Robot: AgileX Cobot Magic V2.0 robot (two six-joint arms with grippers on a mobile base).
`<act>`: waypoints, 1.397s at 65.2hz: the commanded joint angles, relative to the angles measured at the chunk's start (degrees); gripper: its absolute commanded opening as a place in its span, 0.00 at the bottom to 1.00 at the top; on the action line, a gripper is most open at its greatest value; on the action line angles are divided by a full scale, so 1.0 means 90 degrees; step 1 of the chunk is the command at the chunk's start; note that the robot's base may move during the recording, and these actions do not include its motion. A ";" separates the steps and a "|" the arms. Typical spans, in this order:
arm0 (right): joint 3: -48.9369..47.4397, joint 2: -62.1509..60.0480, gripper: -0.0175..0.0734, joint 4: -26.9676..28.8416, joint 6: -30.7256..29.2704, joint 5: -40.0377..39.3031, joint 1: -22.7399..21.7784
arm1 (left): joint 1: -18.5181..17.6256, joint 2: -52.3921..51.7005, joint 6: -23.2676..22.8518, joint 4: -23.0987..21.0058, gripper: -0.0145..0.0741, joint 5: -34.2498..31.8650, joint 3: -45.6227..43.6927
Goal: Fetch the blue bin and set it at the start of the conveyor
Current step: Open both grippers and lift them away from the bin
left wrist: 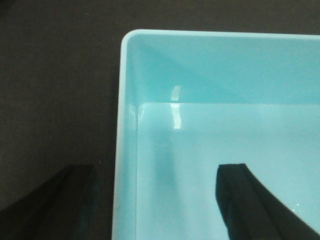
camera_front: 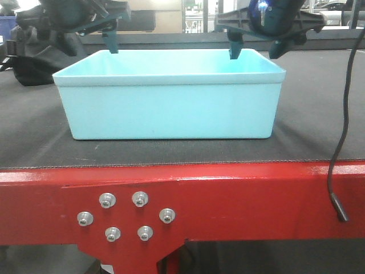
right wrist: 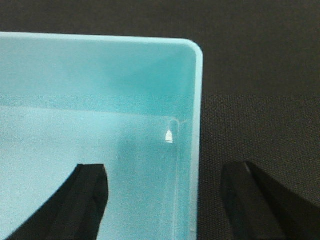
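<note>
The blue bin (camera_front: pixel 171 108), a pale aqua tub, rests on the dark grey belt (camera_front: pixel 319 114) of the conveyor start, just behind the red frame (camera_front: pixel 239 194) with its six silver bolts (camera_front: pixel 140 198). My left gripper (camera_front: pixel 85 35) is open above the bin's left wall. In the left wrist view (left wrist: pixel 158 200) one finger is outside the wall (left wrist: pixel 125 150) and one is inside. My right gripper (camera_front: pixel 255 50) is open over the right wall. In the right wrist view (right wrist: pixel 165 200) its fingers straddle the rim (right wrist: pixel 196 150). Neither gripper touches the bin, which looks empty.
A black bag (camera_front: pixel 34 65) lies on the belt behind the bin at the left. A black cable (camera_front: pixel 342 137) hangs over the belt's right side, its end (camera_front: pixel 341 210) in front of the red frame. Shelving and boxes show far behind.
</note>
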 commanded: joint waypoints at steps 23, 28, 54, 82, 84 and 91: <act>-0.0062 -0.1188 0.27 -0.0124 -0.0042 0.0246 -0.0051 | 0.0054 -0.1121 -0.0008 0.0027 0.20 -0.0019 -0.0049; -0.0062 -0.1493 0.15 -0.0124 -0.0042 0.0345 -0.0039 | 0.0054 -0.1410 -0.0008 -0.0017 0.04 -0.0005 -0.0049; 0.1876 -0.3216 0.01 -0.0263 -0.0069 -0.1117 0.0006 | 0.0054 -0.2692 0.0004 -0.0566 0.04 -0.0817 0.1374; 0.4898 -0.5616 0.01 -0.0380 -0.0121 -0.3046 0.0006 | 0.0054 -0.5575 0.0031 -0.0518 0.04 -0.3083 0.5224; 0.4977 -0.5756 0.01 -0.0380 -0.0126 -0.3089 0.0006 | 0.0054 -0.5784 0.0046 -0.0506 0.04 -0.3083 0.5375; 0.5177 -0.6333 0.01 -0.0392 -0.0126 -0.3136 0.0006 | 0.0054 -0.6736 0.0057 -0.0506 0.04 -0.3071 0.5815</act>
